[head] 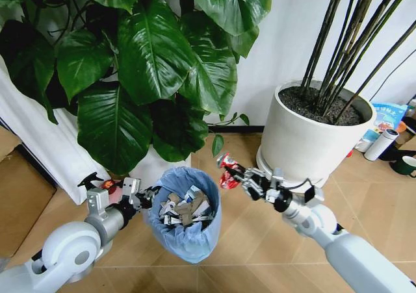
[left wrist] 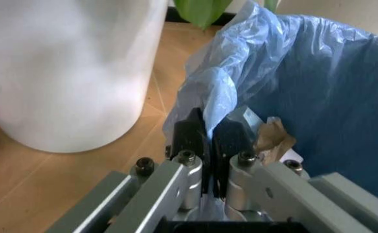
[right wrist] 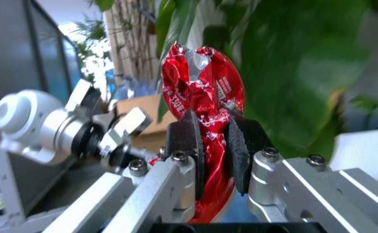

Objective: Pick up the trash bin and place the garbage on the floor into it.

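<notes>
- Both arms sit closest to you in the head view. Left gripper [head: 144,197] is at the near-left rim of the trash bin [head: 187,238]; right gripper [head: 235,173] hangs just beside the bin's right rim, clamped on a crushed red drink can. Bin stands on the chevron floor [head: 260,247], between the leafy plant [head: 143,72] and the white plant pot [head: 312,137]. Paper and wrapper scraps [head: 185,208] already lie inside.
- Left wrist view: fingers [left wrist: 190,133] are pinched nearly together on the blue bag liner [left wrist: 221,92] at the rim. You can see a brown crumpled scrap [left wrist: 273,138] just inside. Judgement: the liner is thin and slippery film, so a hold on bag alone may slip or tear; take rim and bag together. Bin looks light.
- Right wrist view: pads [right wrist: 187,141] are closed on the can's lower half [right wrist: 202,92], its crinkled top standing free above. Judgement: the can is light, soft, crushes easily; a mid-body pinch is enough. The left gripper [right wrist: 121,141] shows beyond it.
- Only the head view tells you the can is not yet over the bin opening; only the wrist views show each grip's contact.
</notes>
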Robot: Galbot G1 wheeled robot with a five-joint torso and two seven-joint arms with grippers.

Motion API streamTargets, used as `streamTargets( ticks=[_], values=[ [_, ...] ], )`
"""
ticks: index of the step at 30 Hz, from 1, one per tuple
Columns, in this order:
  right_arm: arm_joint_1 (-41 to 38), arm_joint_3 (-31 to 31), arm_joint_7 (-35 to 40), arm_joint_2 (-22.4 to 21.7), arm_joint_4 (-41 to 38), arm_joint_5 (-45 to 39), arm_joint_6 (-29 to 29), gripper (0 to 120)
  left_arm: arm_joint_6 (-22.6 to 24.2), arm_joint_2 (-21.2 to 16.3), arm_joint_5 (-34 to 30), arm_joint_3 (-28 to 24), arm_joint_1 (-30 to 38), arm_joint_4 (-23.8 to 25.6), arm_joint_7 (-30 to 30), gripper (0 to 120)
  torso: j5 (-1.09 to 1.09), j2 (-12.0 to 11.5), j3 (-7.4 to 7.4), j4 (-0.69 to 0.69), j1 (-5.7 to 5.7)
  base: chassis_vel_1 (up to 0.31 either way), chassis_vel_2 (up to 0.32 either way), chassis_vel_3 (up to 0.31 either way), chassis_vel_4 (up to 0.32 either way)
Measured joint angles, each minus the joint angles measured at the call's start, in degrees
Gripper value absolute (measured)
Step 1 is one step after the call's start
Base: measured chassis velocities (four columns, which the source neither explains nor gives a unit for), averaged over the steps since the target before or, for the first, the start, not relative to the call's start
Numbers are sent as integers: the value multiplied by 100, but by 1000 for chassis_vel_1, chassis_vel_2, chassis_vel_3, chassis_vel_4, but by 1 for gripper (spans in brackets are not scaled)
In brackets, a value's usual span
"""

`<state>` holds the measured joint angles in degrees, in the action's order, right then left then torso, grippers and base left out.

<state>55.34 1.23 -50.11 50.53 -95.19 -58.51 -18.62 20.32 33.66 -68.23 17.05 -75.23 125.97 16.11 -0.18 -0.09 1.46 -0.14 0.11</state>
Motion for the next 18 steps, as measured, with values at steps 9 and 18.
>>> streamTargets(
  ticks=[9, 18],
  values=[
    [-919, 1155, -42, 261, 607, -37, 16, 10, -2, 33, -16, 46, -6, 17, 1, 0, -1, 0, 0, 2, 0, 0, 0, 0, 0],
    [-1363, 1452, -38, 342, 819, -65, 24, 10, -2, 65, 0, 67, -19, 17, 2, 0, 0, 0, 0, 1, 0, 0, 0, 0, 0]
  ],
)
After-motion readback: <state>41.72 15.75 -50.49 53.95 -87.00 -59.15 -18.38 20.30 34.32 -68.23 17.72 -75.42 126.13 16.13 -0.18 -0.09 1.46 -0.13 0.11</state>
